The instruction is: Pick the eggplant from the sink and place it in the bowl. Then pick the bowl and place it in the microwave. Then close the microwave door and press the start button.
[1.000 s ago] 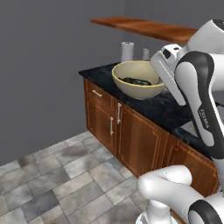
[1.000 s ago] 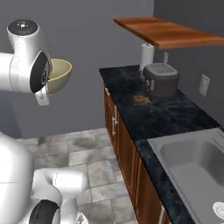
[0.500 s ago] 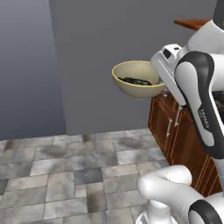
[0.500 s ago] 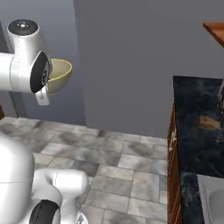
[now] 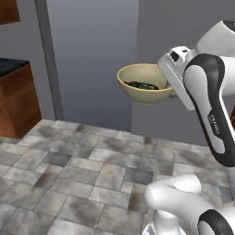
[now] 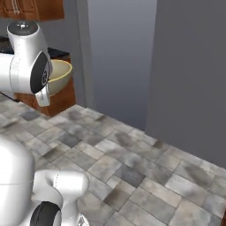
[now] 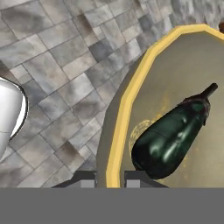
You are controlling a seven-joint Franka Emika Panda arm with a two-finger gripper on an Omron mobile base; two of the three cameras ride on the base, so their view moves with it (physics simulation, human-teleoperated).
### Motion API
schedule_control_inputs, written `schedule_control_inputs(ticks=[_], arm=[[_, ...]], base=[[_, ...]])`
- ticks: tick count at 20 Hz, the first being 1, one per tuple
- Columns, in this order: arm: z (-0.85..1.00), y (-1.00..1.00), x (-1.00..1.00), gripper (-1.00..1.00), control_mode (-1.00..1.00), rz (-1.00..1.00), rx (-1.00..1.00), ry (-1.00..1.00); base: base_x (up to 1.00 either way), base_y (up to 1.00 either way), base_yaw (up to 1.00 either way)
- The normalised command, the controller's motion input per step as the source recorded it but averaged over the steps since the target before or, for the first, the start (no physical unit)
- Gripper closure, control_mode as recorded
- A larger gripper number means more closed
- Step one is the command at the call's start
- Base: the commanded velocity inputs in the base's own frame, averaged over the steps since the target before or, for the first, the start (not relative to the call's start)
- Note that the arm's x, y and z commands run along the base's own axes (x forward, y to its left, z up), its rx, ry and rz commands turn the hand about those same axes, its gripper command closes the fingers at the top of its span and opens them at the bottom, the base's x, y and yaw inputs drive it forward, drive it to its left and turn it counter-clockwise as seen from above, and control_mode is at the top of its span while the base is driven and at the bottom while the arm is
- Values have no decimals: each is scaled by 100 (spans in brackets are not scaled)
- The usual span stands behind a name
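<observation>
The pale yellow-tan bowl [image 5: 143,94] hangs in the air above the tiled floor, carried level at its right rim by my gripper [image 5: 173,93]. Inside it lies the small dark eggplant [image 5: 142,85]. From the right base view the bowl [image 6: 60,77] peeks out behind the arm's white joint. In the hand view the bowl's yellow rim [image 7: 127,99] runs down between the two fingertips, so my gripper [image 7: 110,178] is shut on the bowl's wall, and the glossy dark-green eggplant [image 7: 172,136] rests on the speckled inside.
Grey-brown floor tiles [image 5: 69,165] spread below. Tall grey wall panels [image 5: 92,50] stand ahead. A wooden base cabinet with a dark counter [image 5: 13,98] is at the left; the same cabinet [image 6: 64,99] and an upper wooden cabinet [image 6: 31,9] show behind the arm.
The whole picture has swung: the base has turned away from the counter, which left the views, and grey walls came in. The bowl with the eggplant stays held in the same spot beside the arm.
</observation>
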Motion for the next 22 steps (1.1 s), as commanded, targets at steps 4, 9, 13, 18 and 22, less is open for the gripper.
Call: schedule_control_inputs(ticks=[4,9,13,18,22], arm=[[0,0,0,100,100,0,0,0],[0,0,0,100,100,0,0,0],[0,0,0,100,100,0,0,0],[0,0,0,100,100,0,0,0],[0,0,0,100,100,0,0,0]], base=[[20,0,62],[35,0,58],[58,0,53],[69,0,48],[74,0,36]])
